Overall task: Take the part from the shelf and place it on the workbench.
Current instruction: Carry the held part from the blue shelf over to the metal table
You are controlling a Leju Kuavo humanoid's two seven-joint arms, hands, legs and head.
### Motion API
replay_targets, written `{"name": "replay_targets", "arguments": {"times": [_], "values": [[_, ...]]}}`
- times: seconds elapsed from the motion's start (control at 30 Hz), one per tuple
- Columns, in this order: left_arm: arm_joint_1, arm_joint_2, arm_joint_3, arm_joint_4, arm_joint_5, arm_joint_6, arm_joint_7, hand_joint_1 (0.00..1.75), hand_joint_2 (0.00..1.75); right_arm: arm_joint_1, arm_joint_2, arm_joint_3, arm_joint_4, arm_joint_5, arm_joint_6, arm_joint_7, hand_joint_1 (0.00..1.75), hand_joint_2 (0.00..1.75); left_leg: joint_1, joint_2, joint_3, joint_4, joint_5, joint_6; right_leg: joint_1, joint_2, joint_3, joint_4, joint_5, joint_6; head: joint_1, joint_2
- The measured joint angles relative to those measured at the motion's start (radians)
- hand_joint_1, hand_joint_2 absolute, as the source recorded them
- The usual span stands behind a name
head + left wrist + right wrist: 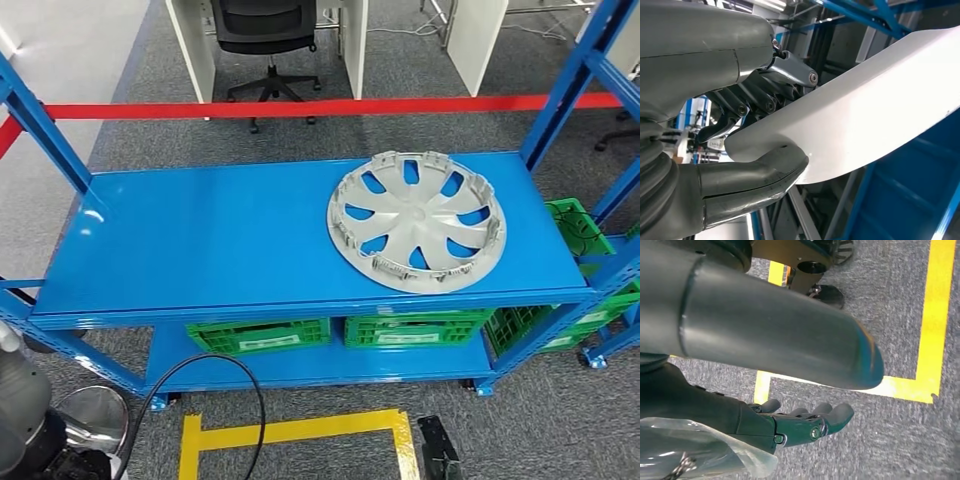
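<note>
My left hand [753,145] is clamped on a white part [866,115], thumb under its edge, fingers on top. My right hand [806,422] hangs released over the carpet. A silver wheel cover [416,220] lies flat on the blue shelf [189,240], toward its right end. Judgement: thin rigid plastic, light, smooth and slippery; grip the rim. No legible writing.
</note>
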Motion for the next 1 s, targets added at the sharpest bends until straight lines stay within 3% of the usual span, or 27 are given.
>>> {"name": "replay_targets", "arguments": {"times": [0.07,0.17,0.27,0.3,0.33,0.37,0.47,0.53,0.63,0.67,0.73,0.8,0.83,0.87,0.9,0.97,1.0], "values": [[0.001,0.001,0.0,-0.002,0.0,0.0,0.0,1.75,1.75,-0.001,0.0,0.0,0.0,0.0,0.0,0.0,0.0,0.0,-0.005,0.0,0.005,-0.026,-0.002,0.006,0.0,-0.003,-0.004,-0.004,0.003,0.008,-0.001,0.0],[0.002,0.0,-0.001,-0.006,0.0,0.0,0.0,1.75,1.75,-0.001,0.0,0.0,0.001,0.001,0.0,0.0,0.0,0.0,0.004,0.001,0.017,-0.06,0.006,0.004,0.001,-0.007,-0.017,0.012,-0.015,0.022,0.0,0.0],[0.002,-0.001,-0.002,-0.007,0.0,0.0,0.0,1.75,1.75,-0.001,-0.002,0.0,0.001,0.001,-0.001,0.0,0.0,0.0,0.006,0.002,0.021,-0.071,0.011,0.005,0.001,-0.007,-0.092,0.164,-0.091,0.032,0.003,0.0],[0.004,-0.001,-0.002,-0.007,0.0,0.0,0.0,1.75,1.75,0.0,-0.002,0.0,0.001,0.001,-0.001,0.0,0.0,0.0,0.005,0.002,0.021,-0.07,0.011,0.005,0.001,-0.007,-0.119,0.217,-0.107,0.034,0.003,0.0],[0.005,-0.001,-0.002,-0.007,0.0,0.0,0.0,1.75,1.75,0.001,-0.003,0.0,0.001,0.002,-0.002,0.0,0.0,0.0,0.004,0.002,0.021,-0.07,0.011,0.005,0.001,-0.007,-0.134,0.243,-0.106,0.036,0.003,0.0],[0.006,-0.001,-0.002,-0.007,0.001,0.0,0.0,1.75,1.75,0.001,-0.004,0.0,0.001,0.003,-0.003,0.0,0.0,0.0,0.004,0.002,0.022,-0.068,0.01,0.005,0.001,-0.007,-0.13,0.229,-0.084,0.037,0.003,0.0],[0.009,-0.001,-0.004,-0.007,0.006,-0.002,-0.001,1.75,1.75,-0.001,-0.005,0.001,0.001,0.012,-0.006,-0.002,0.0,0.0,0.002,0.001,0.02,-0.054,0.005,-0.001,0.001,-0.009,-0.046,0.052,0.009,0.033,0.003,0.0],[0.014,0.0,-0.006,-0.01,0.016,-0.007,-0.002,1.75,1.75,-0.001,-0.006,0.004,0.001,0.024,-0.009,-0.001,0.0,0.0,-0.002,0.001,0.012,-0.043,0.004,-0.01,0.002,-0.007,-0.018,-0.003,0.022,0.026,0.002,0.0],[0.026,0.001,-0.008,-0.019,0.033,-0.013,-0.004,1.75,1.75,0.006,-0.006,0.01,0.002,0.047,-0.016,-0.001,0.0,0.0,-0.004,0.001,0.005,-0.031,-0.001,-0.022,0.0,-0.006,-0.02,-0.006,0.029,0.01,0.002,0.0],[0.029,0.002,-0.008,-0.022,0.037,-0.014,-0.004,1.75,1.75,0.007,-0.007,0.012,0.002,0.053,-0.018,-0.001,0.0,0.0,-0.003,0.001,-0.001,-0.012,-0.019,-0.027,-0.002,-0.007,-0.022,-0.009,0.033,0.003,0.0,0.0],[0.033,0.003,-0.008,-0.026,0.043,-0.015,-0.004,1.75,1.75,0.006,-0.007,0.016,0.002,0.065,-0.022,0.004,0.0,0.0,0.001,0.001,-0.03,0.078,-0.09,-0.039,-0.005,-0.01,-0.03,-0.011,0.042,-0.009,-0.003,0.0],[0.037,0.006,-0.008,-0.026,0.049,-0.016,-0.004,1.75,1.75,0.005,-0.008,0.021,0.002,0.073,-0.025,0.014,0.0,0.0,0.007,0.001,-0.064,0.194,-0.16,-0.047,-0.005,-0.012,-0.044,-0.011,0.052,-0.014,-0.004,0.0],[0.039,0.007,-0.008,-0.026,0.052,-0.016,-0.004,1.75,1.75,0.004,-0.008,0.023,0.003,0.074,-0.024,0.018,0.0,0.0,0.01,0.001,-0.067,0.223,-0.173,-0.05,-0.005,-0.013,-0.053,-0.011,0.058,-0.014,-0.004,0.0],[0.04,0.008,-0.008,-0.026,0.054,-0.016,-0.004,1.75,1.75,0.004,-0.008,0.025,0.003,0.074,-0.017,0.022,0.0,0.0,0.013,0.001,-0.051,0.213,-0.166,-0.05,-0.005,-0.013,-0.061,-0.011,0.065,-0.012,-0.004,0.0],[0.04,0.008,-0.008,-0.026,0.056,-0.017,-0.004,1.75,1.75,0.004,-0.008,0.026,0.003,0.073,-0.005,0.026,0.0,0.0,0.015,0.001,-0.016,0.164,-0.144,-0.05,-0.005,-0.013,-0.069,-0.011,0.072,-0.01,-0.004,0.0],[0.037,0.009,-0.008,-0.027,0.059,-0.02,-0.004,1.75,1.75,0.003,-0.008,0.028,0.003,0.071,0.032,0.03,0.0,0.0,0.015,0.0,0.077,0.016,-0.098,-0.046,-0.005,-0.011,-0.081,-0.011,0.087,-0.002,-0.004,0.0],[0.036,0.01,-0.009,-0.027,0.061,-0.022,-0.004,1.75,1.75,0.003,-0.008,0.028,0.003,0.07,0.049,0.031,0.0,0.0,0.013,0.0,0.107,-0.04,-0.084,-0.042,-0.005,-0.011,-0.085,-0.011,0.094,0.004,-0.004,0.0]]}}
